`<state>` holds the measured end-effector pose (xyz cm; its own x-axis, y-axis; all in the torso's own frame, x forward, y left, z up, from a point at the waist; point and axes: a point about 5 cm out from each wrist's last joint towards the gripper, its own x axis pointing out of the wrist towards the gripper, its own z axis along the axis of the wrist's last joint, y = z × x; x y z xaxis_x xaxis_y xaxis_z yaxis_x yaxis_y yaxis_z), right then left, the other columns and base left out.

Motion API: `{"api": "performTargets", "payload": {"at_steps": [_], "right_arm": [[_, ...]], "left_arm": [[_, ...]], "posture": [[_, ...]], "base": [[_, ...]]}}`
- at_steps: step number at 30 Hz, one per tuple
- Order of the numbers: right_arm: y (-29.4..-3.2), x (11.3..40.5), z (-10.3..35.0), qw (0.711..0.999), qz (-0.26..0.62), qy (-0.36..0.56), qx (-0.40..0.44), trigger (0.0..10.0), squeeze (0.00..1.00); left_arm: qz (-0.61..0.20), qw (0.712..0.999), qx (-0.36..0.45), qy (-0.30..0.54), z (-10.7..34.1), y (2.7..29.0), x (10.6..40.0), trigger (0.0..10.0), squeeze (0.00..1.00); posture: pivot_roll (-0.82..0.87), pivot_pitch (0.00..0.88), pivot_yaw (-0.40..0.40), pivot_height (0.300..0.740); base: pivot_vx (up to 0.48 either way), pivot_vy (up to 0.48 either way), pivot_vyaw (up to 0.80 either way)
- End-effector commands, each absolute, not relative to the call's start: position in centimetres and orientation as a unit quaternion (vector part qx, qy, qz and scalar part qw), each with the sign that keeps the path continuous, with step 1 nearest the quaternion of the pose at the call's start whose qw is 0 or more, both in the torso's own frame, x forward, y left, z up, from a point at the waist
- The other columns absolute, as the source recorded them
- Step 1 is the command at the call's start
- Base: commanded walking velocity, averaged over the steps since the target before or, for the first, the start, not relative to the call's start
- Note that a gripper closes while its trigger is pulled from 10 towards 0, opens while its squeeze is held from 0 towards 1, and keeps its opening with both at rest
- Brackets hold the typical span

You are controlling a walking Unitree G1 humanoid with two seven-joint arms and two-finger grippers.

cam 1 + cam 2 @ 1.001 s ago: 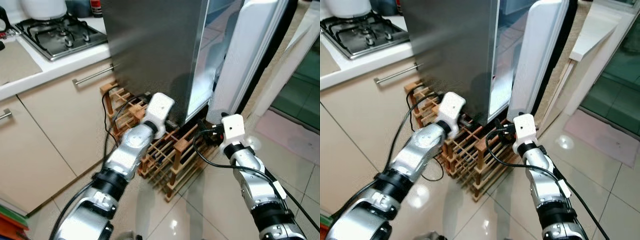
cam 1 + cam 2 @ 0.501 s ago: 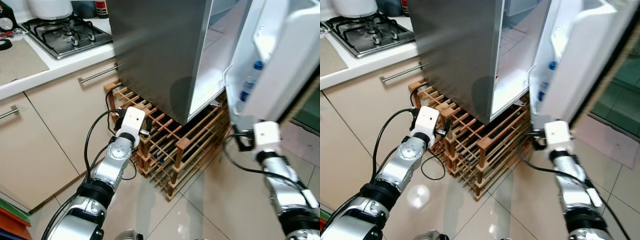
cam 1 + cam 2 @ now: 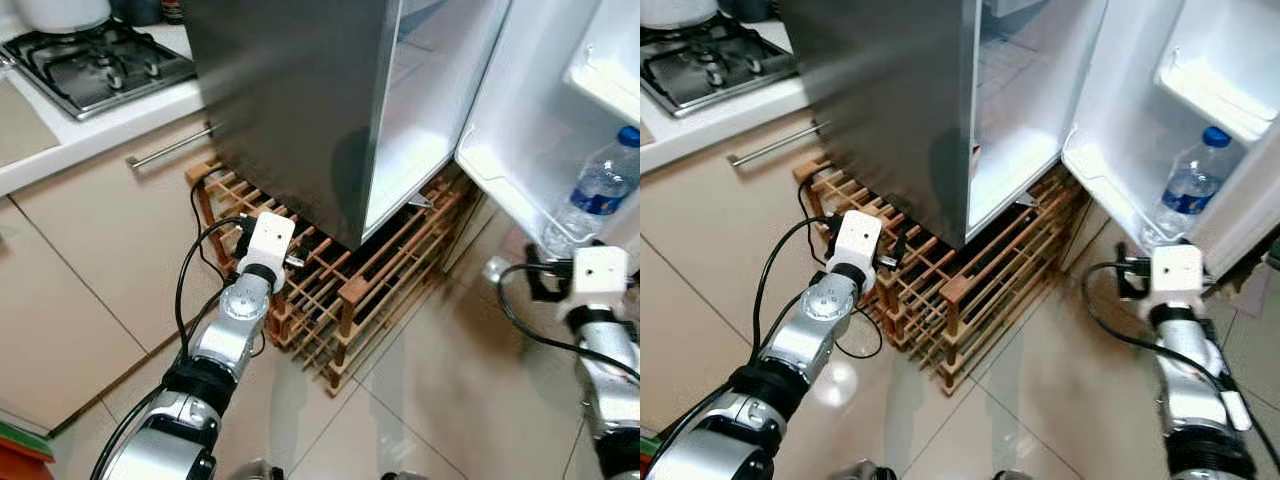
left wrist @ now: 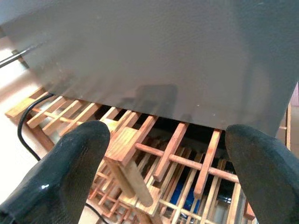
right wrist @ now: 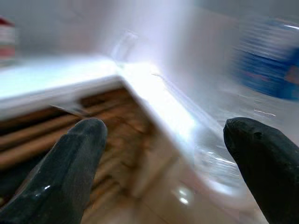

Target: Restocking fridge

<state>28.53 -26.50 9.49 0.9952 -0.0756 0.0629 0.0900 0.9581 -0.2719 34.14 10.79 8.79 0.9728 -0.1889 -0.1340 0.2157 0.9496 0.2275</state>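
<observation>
The fridge, a steel-grey cabinet, stands on a wooden wine rack on the tiled floor, and its door hangs wide open to the robot's right, showing the white inside. A water bottle with a blue cap and blue label stands upright in the lowest shelf of the door, under a white door bin.

The left claw is low, just before the wine rack and under the fridge's grey side wall; its two black fingers are spread well apart and hold nothing. A black cable loops from the left wrist beside the rack.

The right claw is near the lower edge of the open door, close below the water bottle; its fingers are also spread wide with nothing between them, and the picture from that wrist is blurred.

To the robot's left runs a table with a gas hob set in it, and beige cupboard fronts with a bar handle below.
</observation>
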Motion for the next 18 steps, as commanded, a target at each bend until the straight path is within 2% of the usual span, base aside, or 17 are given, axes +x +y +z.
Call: {"api": "performTargets", "payload": {"at_steps": [1, 7, 10, 15, 18], "right_arm": [[-25.4, 28.7, 10.1, 0.99, -0.019, -0.045, -0.132, 10.0, 0.0], [-22.3, 29.0, 10.4, 0.993, 0.014, -0.063, -0.097, 10.0, 0.0], [-20.0, 28.7, 10.0, 0.996, 0.021, -0.058, -0.059, 10.0, 0.0], [-19.0, 28.5, 9.6, 0.997, 0.026, -0.05, -0.049, 10.0, 0.0], [-18.7, 28.4, 9.5, 0.998, 0.024, -0.046, -0.048, 10.0, 0.0]], "left_arm": [[-0.099, 0.987, 0.119, 0.048, 9.1, 11.0, 34.3, 10.0, 0.0], [-0.092, 0.989, 0.107, 0.033, 9.5, 11.1, 34.3, 10.0, 0.0], [-0.088, 0.993, 0.073, 0.013, 10.0, 11.2, 33.8, 10.0, 0.0], [-0.089, 0.994, 0.062, 0.009, 9.9, 11.1, 33.1, 10.0, 0.0], [-0.088, 0.995, 0.051, 0.008, 9.9, 10.8, 32.5, 10.0, 0.0]], "posture": [[0.04, 0.028, 0.006, 0.732], [0.05, 0.027, 0.006, 0.732], [0.05, 0.026, 0.007, 0.732], [0.05, 0.026, 0.009, 0.732], [0.06, 0.029, 0.011, 0.732]], "base": [[0.0, 0.0, 0.0], [0.0, 0.0, 0.0], [0.0, 0.0, 0.0], [0.0, 0.0, 0.0], [0.0, -0.441, 0.36]]}}
